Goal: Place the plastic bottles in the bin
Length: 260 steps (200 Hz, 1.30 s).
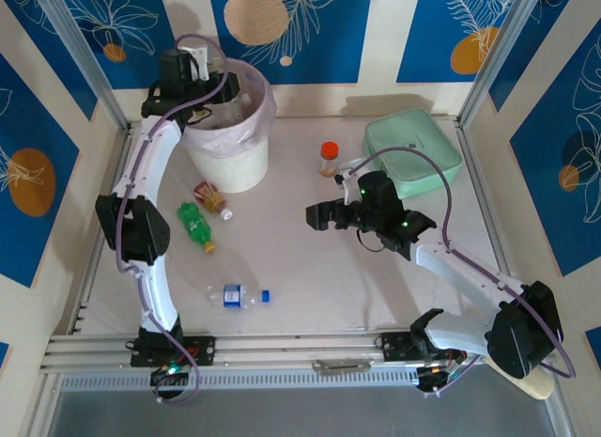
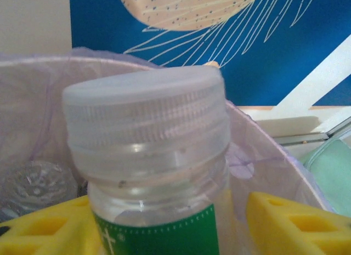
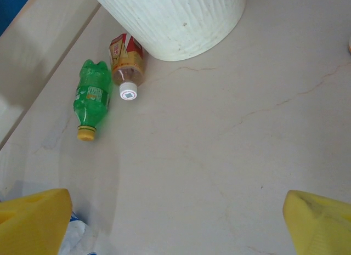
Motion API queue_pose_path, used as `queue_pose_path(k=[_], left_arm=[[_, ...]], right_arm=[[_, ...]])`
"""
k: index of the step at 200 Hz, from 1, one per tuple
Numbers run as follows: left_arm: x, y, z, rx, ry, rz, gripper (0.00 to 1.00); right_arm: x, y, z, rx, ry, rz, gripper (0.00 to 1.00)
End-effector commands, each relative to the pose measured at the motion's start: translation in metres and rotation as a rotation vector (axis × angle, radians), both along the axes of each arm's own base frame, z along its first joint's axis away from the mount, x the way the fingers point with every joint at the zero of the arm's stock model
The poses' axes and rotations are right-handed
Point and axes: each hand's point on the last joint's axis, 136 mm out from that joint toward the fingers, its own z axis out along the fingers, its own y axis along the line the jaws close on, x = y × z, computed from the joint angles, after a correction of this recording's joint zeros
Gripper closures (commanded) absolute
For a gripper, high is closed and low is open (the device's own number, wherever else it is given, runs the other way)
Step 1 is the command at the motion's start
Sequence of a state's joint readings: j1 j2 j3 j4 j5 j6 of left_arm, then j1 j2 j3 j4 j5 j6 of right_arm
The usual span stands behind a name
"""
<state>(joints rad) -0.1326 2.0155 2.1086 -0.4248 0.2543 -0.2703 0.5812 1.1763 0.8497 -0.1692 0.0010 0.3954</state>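
Nearest your arm bases, a clear bottle with a blue cap (image 1: pixel 235 295) lies on its side on the table (image 1: pixel 310 268). Your right gripper (image 1: pixel 319 214) hovers over the middle of the table. In its wrist view the yellow fingers (image 3: pixel 33 219) are spread wide with nothing between them. To its left a green bottle with a yellow cap (image 1: pixel 195 225) lies flat. Just beside that, a red-labelled bottle with a white cap (image 1: pixel 211 198) lies at the foot of the bin (image 1: pixel 235 160). Your left gripper (image 1: pixel 218 94) is over the bin's far-left rim, releasing a green-labelled bottle (image 2: pixel 148 134) with a translucent cap, above the pink liner (image 2: pixel 263 156). Farther right, a short orange bottle (image 1: pixel 328 159) stands near the mint-green case (image 1: pixel 413 153).
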Motion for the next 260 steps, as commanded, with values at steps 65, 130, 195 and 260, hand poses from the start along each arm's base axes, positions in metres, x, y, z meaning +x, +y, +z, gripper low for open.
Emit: queue_pose_path(k=[65,130,195,260], left_arm=[[-0.050,0.012,0.089,0.012,-0.155,0.005,0.00],[-0.150,0.015,0.072,-0.099,-0.175,-0.015,0.00],[-0.254,0.011,-0.056,-0.294,0.027,-0.004,0.00],[-0.342,0.021,-0.181,-0.263,0.431,0.113,0.00]], right_arm=[[0.004,0.001,-0.004,0.009,0.023,-0.013,0.01],[0.015,0.017,-0.010,0.024,0.054,0.018,0.01],[0.024,0.033,-0.023,0.030,0.111,0.020,0.01],[0.028,0.054,-0.029,-0.006,0.127,0.040,0.01]])
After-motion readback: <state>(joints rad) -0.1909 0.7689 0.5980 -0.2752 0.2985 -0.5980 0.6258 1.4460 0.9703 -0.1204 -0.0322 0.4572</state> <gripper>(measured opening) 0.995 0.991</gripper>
